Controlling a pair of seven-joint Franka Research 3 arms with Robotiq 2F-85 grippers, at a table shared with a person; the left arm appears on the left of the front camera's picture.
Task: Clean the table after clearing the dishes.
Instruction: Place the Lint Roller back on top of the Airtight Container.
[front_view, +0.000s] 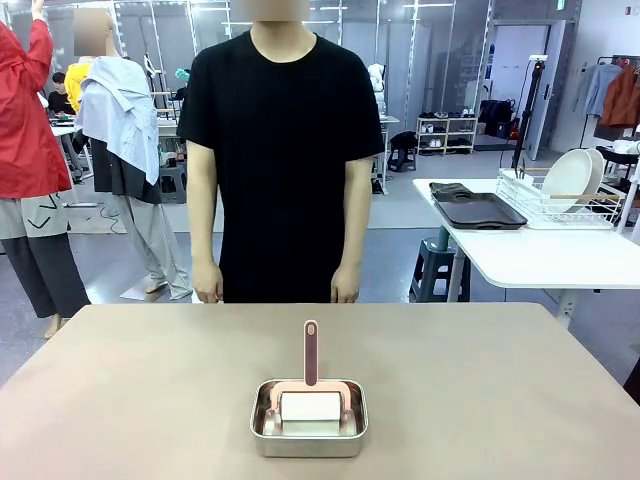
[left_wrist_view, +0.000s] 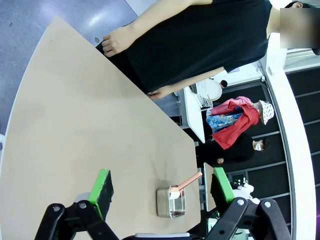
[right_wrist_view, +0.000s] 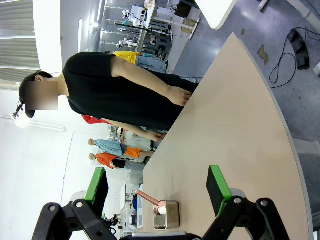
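At 6 o'clock on the table (front_view: 480, 370), near my edge, a steel pan (front_view: 308, 420) is sitting with a roller (front_view: 310, 400) lying in it, pink handle pointing toward 12 o'clock. I am holding my left claw (left_wrist_view: 162, 192) wide, green pads (left_wrist_view: 102, 187) well apart and gripping nothing. I am holding my right claw (right_wrist_view: 157, 192) wide too, nothing between its pads (right_wrist_view: 217, 187). At 12 o'clock a person (front_view: 280, 150) is standing at the far edge, hands hanging down. At 2 o'clock, on a white side table (front_view: 540, 255), dark trays (front_view: 478, 210) are lying beside a rack holding plates (front_view: 570, 180).
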